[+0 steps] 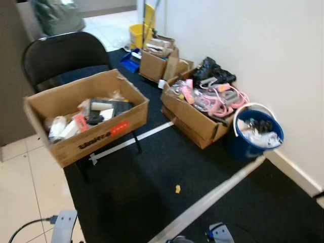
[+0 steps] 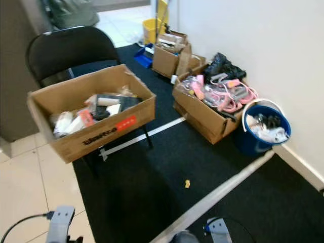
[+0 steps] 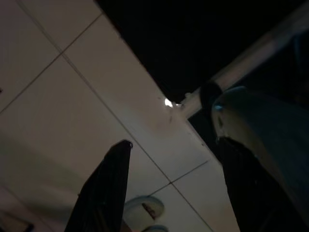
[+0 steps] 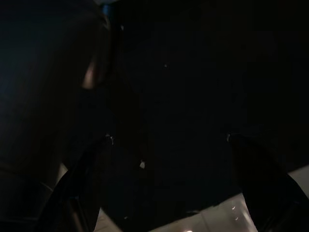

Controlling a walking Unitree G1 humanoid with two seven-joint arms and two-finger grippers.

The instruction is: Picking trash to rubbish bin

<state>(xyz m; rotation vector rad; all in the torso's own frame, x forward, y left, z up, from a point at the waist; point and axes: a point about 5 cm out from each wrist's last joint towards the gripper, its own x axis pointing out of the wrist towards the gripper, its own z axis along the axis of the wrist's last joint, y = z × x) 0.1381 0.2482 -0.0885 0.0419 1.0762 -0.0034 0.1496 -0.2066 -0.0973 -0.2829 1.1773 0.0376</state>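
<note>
Nothing in hand yet; search-and-approach stage, by the look of it.

Landmark: blue bucket (image 1: 255,132) against the white wall (image 1: 263,55), already holding pale rubbish and so presumably serving as the bin.

Far to the left of the bucket: left gripper (image 3: 171,186) hanging idle over pale floor tiles (image 1: 20,187), fingers spread wide with nothing between them, parked low to stay out of the way. Also well left of the bucket: open cardboard box (image 1: 86,117) resting on the seat of a black folding chair (image 1: 58,58), raised there probably for easy sorting, full of mixed bottles and packets.

Nearer, left of and in front of the bucket: small yellowish scrap (image 1: 177,189) lying alone on the black mat (image 1: 131,192), apart from every box — likeliest trash to collect. Pale floor strip (image 1: 212,197) running diagonally from the bucket's foot past the right of the scrap.

Just beside the bucket on its left, nearly touching: second cardboard box (image 1: 195,119) on the floor, stuffed with pink tangled items and dark gear, pushed toward the wall. Beyond it, further from the bucket: smaller cartons (image 1: 157,61) and a yellow mop bucket (image 1: 136,35), lined along the wall to keep the mat passable.

Right gripper (image 4: 166,181) hanging in shade over the dark mat, fingers wide apart and bare, idle pending a walk closer to the scrap.
</note>
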